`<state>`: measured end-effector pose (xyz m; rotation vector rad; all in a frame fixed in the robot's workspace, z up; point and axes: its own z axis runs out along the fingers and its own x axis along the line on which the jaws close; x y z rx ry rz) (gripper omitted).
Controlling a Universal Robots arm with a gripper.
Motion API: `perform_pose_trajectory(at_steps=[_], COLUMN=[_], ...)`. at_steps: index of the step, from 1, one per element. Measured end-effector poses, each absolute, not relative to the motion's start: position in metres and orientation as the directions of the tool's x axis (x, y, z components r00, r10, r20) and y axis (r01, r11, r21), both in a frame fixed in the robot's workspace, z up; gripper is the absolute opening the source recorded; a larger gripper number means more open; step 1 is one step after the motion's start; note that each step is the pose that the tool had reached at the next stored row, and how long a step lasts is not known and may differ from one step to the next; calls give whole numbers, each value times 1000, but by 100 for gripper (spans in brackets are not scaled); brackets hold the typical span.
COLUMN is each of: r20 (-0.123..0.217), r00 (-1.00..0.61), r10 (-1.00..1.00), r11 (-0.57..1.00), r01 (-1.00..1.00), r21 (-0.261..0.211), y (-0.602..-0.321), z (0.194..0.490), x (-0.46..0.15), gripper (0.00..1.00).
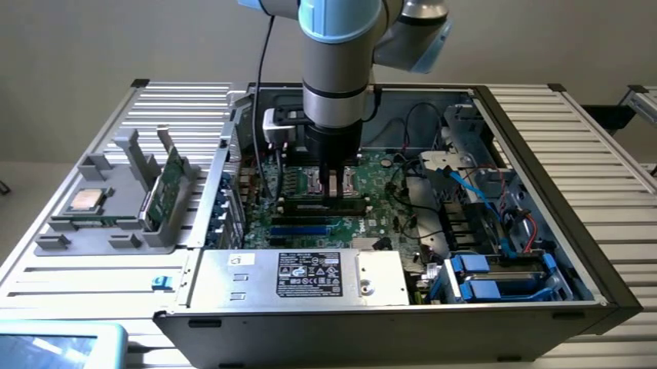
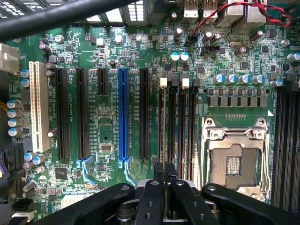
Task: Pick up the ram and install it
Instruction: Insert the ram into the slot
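While the arm (image 1: 334, 69) hangs over the open case (image 1: 534, 154), the ram (image 1: 169, 184) is between its fingers. It's standing on edge at the memory slots inside the case, right at the gripper (image 1: 336, 192). A square silver chip (image 1: 85, 200) lies flat in the grey holder on the exterior view's left, at about nine o'clock from the ram.

The gripper points straight down inside the case, roughly dead centre over the motherboard (image 1: 385, 223). From the wrist camera, the gripper (image 2: 164, 174) has its jaws pressed just about together, with the ram pinched between them. The tips sit about midway along the four dark memory slots (image 2: 177, 122), with the open CPU socket (image 2: 234, 161) just beside those slots.

At six o'clock from the gripper, the silver power supply (image 1: 298, 275) runs along the case's near edge. Further over, at about four o'clock, blue drive caddies (image 1: 482, 280) sit below a tangle of blue and red cables (image 1: 475, 192).
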<state>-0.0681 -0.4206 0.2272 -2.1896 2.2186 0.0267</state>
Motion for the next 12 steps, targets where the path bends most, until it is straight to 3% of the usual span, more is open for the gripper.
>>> perform_pose_trajectory(at_steps=[12], r20=[-29], r00=[-13], r10=[-999], r11=[13], r01=[-1000], r21=[-5], y=[-421], z=[226], x=[-68], gripper=[13])
